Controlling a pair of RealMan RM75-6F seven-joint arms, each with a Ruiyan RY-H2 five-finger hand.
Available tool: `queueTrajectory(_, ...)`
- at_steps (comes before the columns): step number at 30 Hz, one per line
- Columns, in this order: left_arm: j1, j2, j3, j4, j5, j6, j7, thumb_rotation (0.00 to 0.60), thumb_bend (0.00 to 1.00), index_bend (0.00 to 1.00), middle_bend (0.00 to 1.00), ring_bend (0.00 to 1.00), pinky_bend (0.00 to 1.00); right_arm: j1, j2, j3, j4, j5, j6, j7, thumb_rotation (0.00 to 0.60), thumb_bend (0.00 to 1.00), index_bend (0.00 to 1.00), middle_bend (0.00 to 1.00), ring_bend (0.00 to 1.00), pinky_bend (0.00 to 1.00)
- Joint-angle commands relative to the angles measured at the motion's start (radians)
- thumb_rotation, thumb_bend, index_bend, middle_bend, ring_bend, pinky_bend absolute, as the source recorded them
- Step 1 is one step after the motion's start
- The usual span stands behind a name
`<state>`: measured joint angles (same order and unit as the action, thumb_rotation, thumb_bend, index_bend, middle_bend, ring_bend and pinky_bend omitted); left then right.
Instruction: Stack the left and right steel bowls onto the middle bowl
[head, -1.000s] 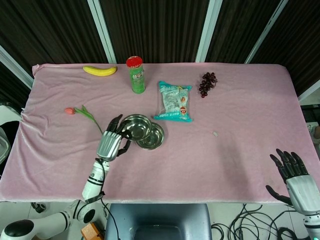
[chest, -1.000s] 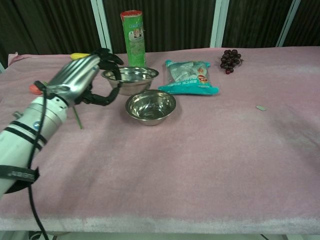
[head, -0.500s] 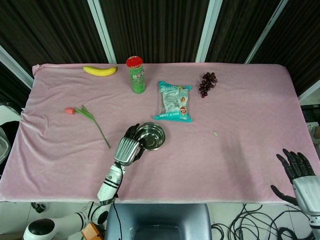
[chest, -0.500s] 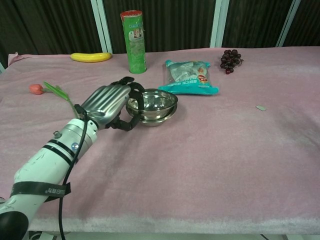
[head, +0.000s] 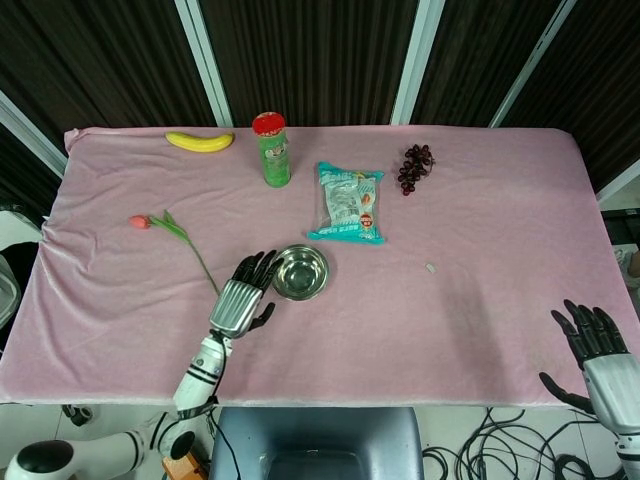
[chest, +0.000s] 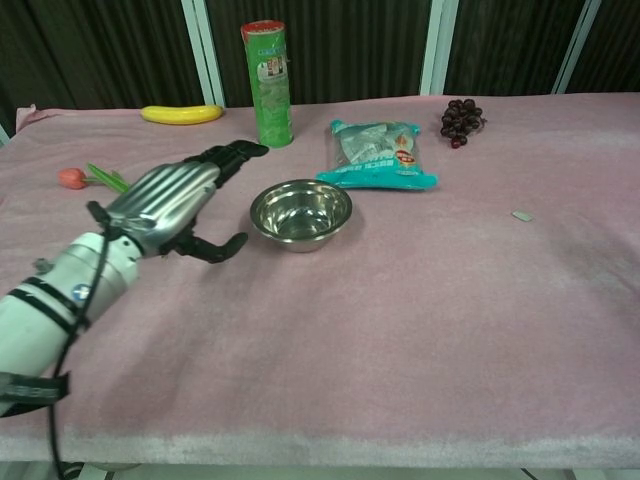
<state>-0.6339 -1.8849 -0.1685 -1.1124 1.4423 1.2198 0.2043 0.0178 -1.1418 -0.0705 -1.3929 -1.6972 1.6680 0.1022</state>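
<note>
Steel bowls sit nested in one stack near the middle of the pink table, in front of the snack bag. My left hand hovers just left of the stack with fingers spread, holding nothing and clear of the rim. My right hand is open at the bottom right corner of the head view, its fingers over the table's front right corner; the chest view does not show it.
A green canister, banana, teal snack bag and grapes lie along the back. A tulip lies at the left. A small scrap sits right of centre.
My left hand carried a bowl rightwards onto the middle bowl, let it go and drew back to the left with fingers spread. The right hand stayed about where it was.
</note>
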Motion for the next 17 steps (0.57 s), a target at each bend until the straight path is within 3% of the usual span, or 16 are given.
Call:
queueTrajectory(1,0.197,0.427,0.158,-0.437,0.001,0.105,0.182,0.600,0.38,0.00,0.00,0.00,0.13,-0.008,0.012,0.005,-0.042,0.014,-0.012,-0.058,0.600,0.35,0.00,0.00,0.00,0.00)
queueTrajectory(3,0.280,0.587,0.228,-0.559,-0.003,0.161,0.180,0.600,0.38,0.00,0.00,0.00,0.12,-0.014,0.018,0.014,-0.081,0.041,-0.025,-0.122,0.600,0.35,0.00,0.00,0.00,0.00)
queueTrajectory(6,0.389,0.736,0.306,-0.622,0.021,0.257,0.060,0.600,0.38,0.00,0.00,0.00,0.12,-0.027,0.019,0.032,-0.147,0.098,-0.044,-0.213,0.600,0.35,0.00,0.00,0.00,0.00)
queueTrajectory(8,0.455,0.752,0.319,-0.576,0.066,0.355,-0.072,0.600,0.38,0.00,0.00,0.00,0.12,-0.033,0.006,0.049,-0.175,0.131,-0.045,-0.241,0.600,0.35,0.00,0.00,0.00,0.00)
queueTrajectory(11,0.496,0.752,0.312,-0.513,0.112,0.431,-0.122,0.600,0.40,0.00,0.00,0.00,0.12,-0.035,-0.009,0.061,-0.182,0.156,-0.056,-0.269,0.600,0.35,0.00,0.00,0.00,0.00)
queueTrajectory(17,0.509,0.754,0.292,-0.489,0.115,0.415,-0.175,0.600,0.40,0.00,0.00,0.00,0.12,-0.032,-0.007,0.066,-0.188,0.153,-0.072,-0.263,0.600,0.35,0.00,0.00,0.00,0.00)
